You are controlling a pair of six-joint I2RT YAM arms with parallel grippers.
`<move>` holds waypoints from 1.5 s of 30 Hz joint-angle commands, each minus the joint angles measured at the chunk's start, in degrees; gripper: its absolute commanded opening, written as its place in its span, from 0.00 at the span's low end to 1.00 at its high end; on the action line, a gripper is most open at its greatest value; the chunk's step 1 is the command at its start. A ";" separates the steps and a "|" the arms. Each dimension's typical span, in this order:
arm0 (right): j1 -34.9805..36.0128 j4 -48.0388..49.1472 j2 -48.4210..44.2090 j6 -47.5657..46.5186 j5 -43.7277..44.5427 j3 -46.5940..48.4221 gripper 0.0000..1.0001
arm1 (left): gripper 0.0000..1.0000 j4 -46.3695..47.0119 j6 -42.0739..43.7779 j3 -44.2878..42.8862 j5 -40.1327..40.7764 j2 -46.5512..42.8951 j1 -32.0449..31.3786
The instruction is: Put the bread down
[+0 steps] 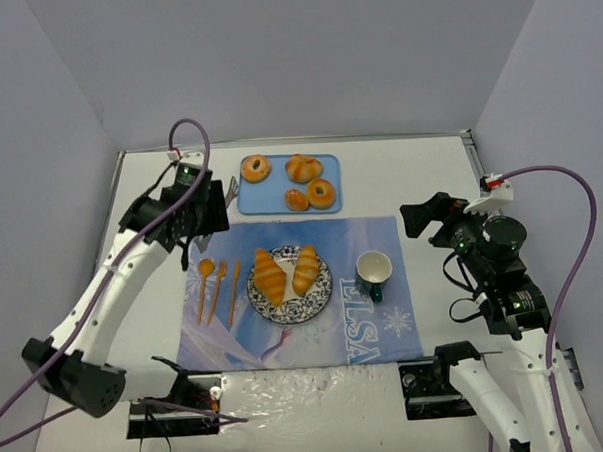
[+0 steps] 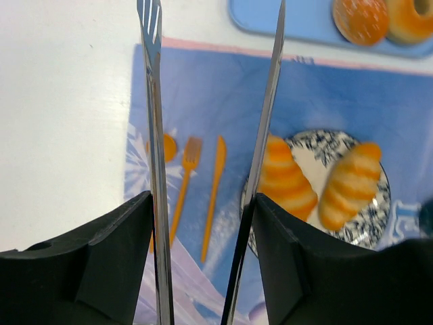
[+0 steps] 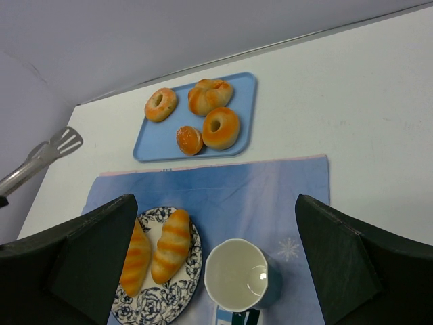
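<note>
Two golden ridged rolls, the bread (image 1: 270, 277) (image 1: 305, 269), lie side by side on a blue-patterned plate (image 1: 295, 312) on the placemat. The left wrist view shows the bread (image 2: 287, 179) (image 2: 348, 186) to the right of the tongs. My left gripper (image 1: 206, 212) (image 2: 203, 203) is shut on metal tongs (image 2: 154, 101), raised over the mat's left part. The tong arms stand apart with nothing between them. My right gripper (image 1: 416, 219) (image 3: 215, 203) hangs open and empty at the right, above the bread (image 3: 170, 245) and cup.
A blue tray (image 1: 270, 199) at the back holds doughnuts (image 1: 256, 168) and small buns (image 1: 296, 199). A white cup (image 1: 374, 270) stands right of the plate. Orange plastic cutlery (image 1: 217, 288) lies left of it on the blue placemat (image 1: 376, 328).
</note>
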State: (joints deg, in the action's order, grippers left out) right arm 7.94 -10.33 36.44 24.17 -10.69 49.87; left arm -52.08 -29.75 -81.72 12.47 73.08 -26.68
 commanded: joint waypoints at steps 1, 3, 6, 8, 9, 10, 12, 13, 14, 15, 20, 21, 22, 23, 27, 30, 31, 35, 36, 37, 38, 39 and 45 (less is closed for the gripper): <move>0.05 5.34 1.56 0.08 -1.02 1.99 1.00 | 0.54 5.40 7.49 -7.87 -5.83 7.07 9.66; 0.05 5.61 2.02 0.08 -1.37 2.05 1.00 | 0.54 6.63 8.50 -10.97 -6.40 12.19 14.19; 0.01 5.85 2.75 0.00 -1.91 2.42 1.00 | 0.54 8.16 8.65 -13.30 -7.58 17.10 18.35; 0.05 5.82 3.11 -0.12 -2.02 2.54 1.00 | 0.54 9.42 8.64 -14.69 -8.13 20.61 20.98; 0.05 5.76 3.11 -0.18 -1.97 2.60 1.00 | 0.54 10.54 8.82 -15.70 -8.25 23.38 22.81; 0.05 5.79 3.14 -0.18 -1.93 2.67 1.00 | 0.54 10.79 8.79 -16.51 -7.82 25.13 23.65; 0.05 5.85 3.20 -0.14 -1.88 2.78 1.00 | 0.54 11.16 8.74 -18.02 -7.12 28.49 25.14; 0.05 5.85 3.20 -0.09 -1.87 2.78 1.00 | 0.53 11.30 8.62 -18.85 -6.93 30.37 25.74; 0.05 5.85 3.19 -0.09 -1.87 2.77 1.00 | 0.53 11.47 8.36 -19.92 -6.59 32.57 26.35; 0.05 5.85 3.15 -0.09 -1.83 2.74 1.00 | 0.53 11.48 8.17 -20.75 -6.63 34.32 26.55; 0.05 5.85 3.37 -0.09 -1.97 2.70 1.00 | 0.53 12.27 7.92 -23.22 -6.48 41.19 28.82; 0.05 5.85 3.32 -0.09 -2.02 2.75 1.00 | 0.53 12.27 7.62 -23.38 -6.33 42.38 29.11; 0.02 5.85 3.26 -0.12 -2.02 2.75 1.00 | 0.53 12.35 7.26 -23.39 -6.43 43.36 29.43; -0.01 5.85 3.20 -0.18 -1.96 2.69 1.00 | 0.53 12.67 6.90 -23.14 -7.01 43.87 29.81; 0.05 5.85 3.20 0.00 -2.28 2.60 1.00 | 0.54 13.00 5.52 -23.46 -9.20 46.58 32.24; 0.05 5.76 3.08 -0.12 -2.39 2.69 1.00 | 0.54 12.40 5.56 -24.26 -9.47 47.94 32.98; 0.05 5.76 2.98 -0.22 -2.34 2.69 1.00 | 0.54 12.25 5.51 -24.51 -9.42 48.49 33.18; 0.05 5.76 2.83 -0.18 -2.49 2.69 1.00 | 0.56 12.09 5.16 -24.87 -10.06 49.86 33.62; 0.05 5.76 2.78 -0.18 -2.49 2.69 1.00 | 0.57 12.09 5.21 -24.82 -10.22 50.07 33.62; 0.05 5.76 2.76 -0.18 -2.43 2.63 1.00 | 0.57 12.09 5.22 -24.80 -10.33 50.20 33.62; 0.05 5.76 2.70 -0.18 -2.40 2.60 1.00 | 0.58 12.09 5.28 -24.74 -10.42 50.35 33.62; 0.05 5.76 2.62 -0.13 -2.40 2.55 1.00 | 0.59 12.15 5.37 -24.66 -10.51 50.47 33.62; 0.05 5.58 2.14 0.00 -2.49 2.52 1.00 | 0.67 12.80 5.40 -23.48 -11.07 50.06 33.62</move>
State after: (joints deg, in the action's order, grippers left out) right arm 7.97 -9.56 38.81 24.16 -12.10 49.95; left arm -40.97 -24.12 -103.53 1.78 125.80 6.87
